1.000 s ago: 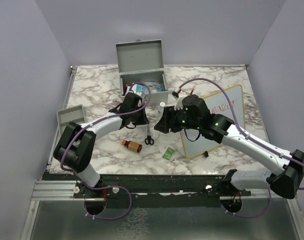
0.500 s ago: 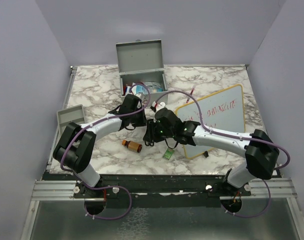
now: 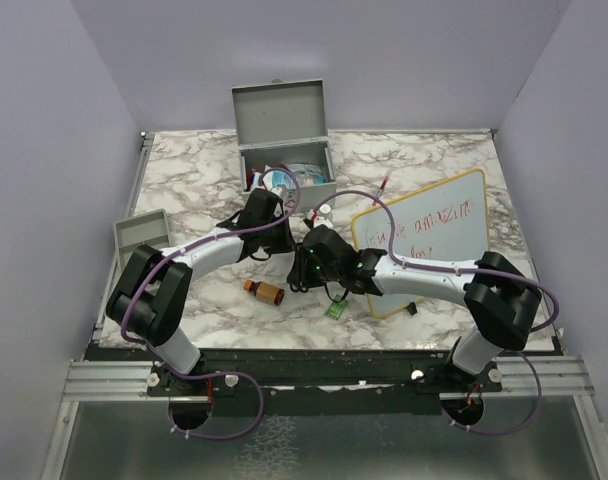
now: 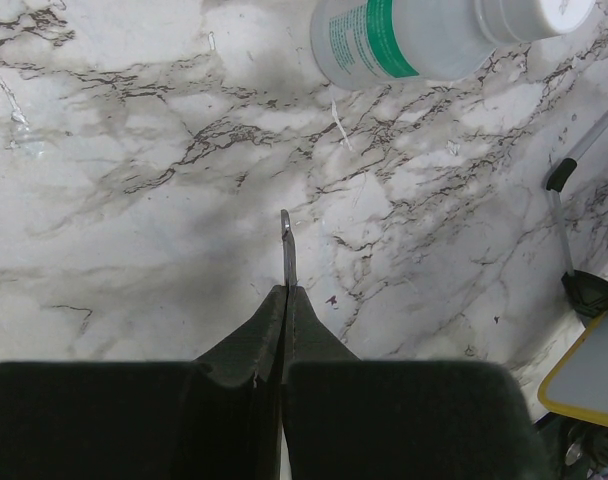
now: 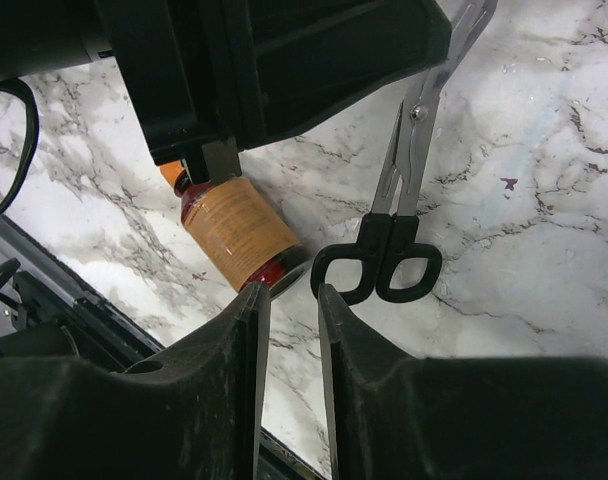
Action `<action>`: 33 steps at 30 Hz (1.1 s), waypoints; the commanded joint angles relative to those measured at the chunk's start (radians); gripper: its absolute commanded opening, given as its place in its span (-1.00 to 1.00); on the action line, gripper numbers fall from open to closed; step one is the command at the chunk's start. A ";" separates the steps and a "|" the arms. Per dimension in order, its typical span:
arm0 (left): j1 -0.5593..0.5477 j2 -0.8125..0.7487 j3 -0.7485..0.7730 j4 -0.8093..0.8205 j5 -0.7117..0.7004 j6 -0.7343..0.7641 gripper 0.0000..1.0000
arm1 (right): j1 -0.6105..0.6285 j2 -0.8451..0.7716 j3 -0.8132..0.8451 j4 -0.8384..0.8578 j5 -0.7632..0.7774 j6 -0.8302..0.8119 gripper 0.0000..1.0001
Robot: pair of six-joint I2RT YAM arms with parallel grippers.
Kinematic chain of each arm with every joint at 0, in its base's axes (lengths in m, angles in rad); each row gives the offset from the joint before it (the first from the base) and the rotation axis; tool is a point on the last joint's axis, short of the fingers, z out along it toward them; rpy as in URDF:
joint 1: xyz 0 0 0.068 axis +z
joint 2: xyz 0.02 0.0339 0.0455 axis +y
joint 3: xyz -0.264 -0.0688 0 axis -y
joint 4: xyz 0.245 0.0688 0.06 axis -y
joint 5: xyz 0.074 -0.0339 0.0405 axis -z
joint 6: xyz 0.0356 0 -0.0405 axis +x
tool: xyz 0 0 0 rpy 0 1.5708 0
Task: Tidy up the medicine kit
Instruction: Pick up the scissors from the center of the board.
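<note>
The marble counter carries the whiteboard at 3 o'clock. The medicine kit stands at 12 o'clock with its lid raised and its contents showing. Within the last second the right arm has swung off the whiteboard toward the centre. Its right tool has drawn its jaws in to a slim gap with nothing between them. The left tool stays clamped shut on the blades of the scissors. The black scissor handles hang just at 12 o'clock of the right tool's tips in the right wrist view. An amber bottle lies at 9 o'clock of those handles. This looks like a handover or re-grip of the scissors, which are not yet in the kit.
</note>
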 commanded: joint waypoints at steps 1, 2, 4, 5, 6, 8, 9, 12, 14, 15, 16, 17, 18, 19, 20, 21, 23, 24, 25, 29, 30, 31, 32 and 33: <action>0.006 -0.028 -0.017 0.026 0.014 -0.016 -1.00 | 0.019 0.026 0.001 0.034 0.064 0.029 -0.38; 0.007 -0.028 -0.019 0.027 0.016 -0.017 -1.00 | 0.021 0.030 0.000 0.036 0.067 0.029 -0.39; 0.007 -0.028 -0.021 0.028 0.017 -0.016 -1.00 | 0.024 0.041 0.000 0.049 0.059 0.028 -0.41; 0.007 -0.027 -0.021 0.027 0.016 -0.016 -1.00 | 0.027 0.048 0.004 0.052 0.056 0.031 -0.41; 0.007 -0.027 -0.019 0.027 0.016 -0.016 -1.00 | 0.031 0.055 0.007 0.053 0.055 0.033 -0.41; 0.007 -0.031 -0.019 0.025 0.013 -0.017 -1.00 | 0.043 0.074 0.020 0.038 0.069 0.040 -0.42; 0.007 -0.032 -0.018 0.026 0.012 -0.019 -1.00 | 0.048 0.082 0.032 0.021 0.081 0.046 -0.42; 0.007 -0.040 -0.026 0.029 0.004 -0.022 -1.00 | 0.060 0.098 0.050 -0.015 0.124 0.049 -0.44; 0.007 -0.042 -0.028 0.029 0.004 -0.025 -1.00 | 0.064 0.101 0.057 -0.031 0.149 0.045 -0.45; 0.007 -0.042 -0.029 0.030 0.004 -0.026 -1.00 | 0.065 0.100 0.059 -0.037 0.162 0.046 -0.46; 0.007 -0.043 -0.031 0.031 0.005 -0.027 -1.00 | 0.065 0.100 0.059 -0.040 0.169 0.044 -0.46; 0.007 -0.044 -0.035 0.035 0.004 -0.029 -1.00 | 0.067 0.101 0.058 -0.041 0.175 0.043 -0.47; 0.007 -0.044 -0.037 0.036 0.005 -0.031 -1.00 | 0.067 0.102 0.056 -0.044 0.180 0.040 -0.47; 0.007 -0.044 -0.036 0.037 0.005 -0.031 -1.00 | 0.068 0.103 0.055 -0.048 0.187 0.036 -0.47; 0.007 -0.043 -0.036 0.038 0.005 -0.031 -1.00 | 0.068 0.105 0.055 -0.050 0.194 0.036 -0.47; 0.007 -0.042 -0.036 0.038 0.005 -0.031 -1.00 | 0.068 0.106 0.054 -0.047 0.198 0.032 -0.47; 0.007 -0.043 -0.036 0.038 0.004 -0.033 -1.00 | 0.068 0.110 0.053 -0.037 0.199 0.027 -0.47; 0.007 -0.044 -0.036 0.038 0.004 -0.033 -1.00 | 0.068 0.115 0.057 -0.039 0.199 0.025 -0.47; 0.007 -0.045 -0.037 0.038 0.004 -0.035 -1.00 | 0.068 0.123 0.064 -0.044 0.198 0.025 -0.47; 0.007 -0.045 -0.039 0.040 0.004 -0.039 -1.00 | 0.069 0.143 0.070 -0.030 0.178 0.034 -0.48; 0.007 -0.045 -0.040 0.041 0.005 -0.039 -1.00 | 0.070 0.146 0.068 -0.023 0.172 0.033 -0.48; 0.007 -0.044 -0.041 0.040 0.004 -0.039 -1.00 | 0.070 0.149 0.065 -0.016 0.169 0.033 -0.48; 0.007 -0.044 -0.041 0.039 0.004 -0.039 -1.00 | 0.071 0.150 0.065 -0.015 0.168 0.033 -0.49; 0.007 -0.043 -0.039 0.039 0.004 -0.039 -1.00 | 0.071 0.153 0.066 -0.015 0.168 0.034 -0.49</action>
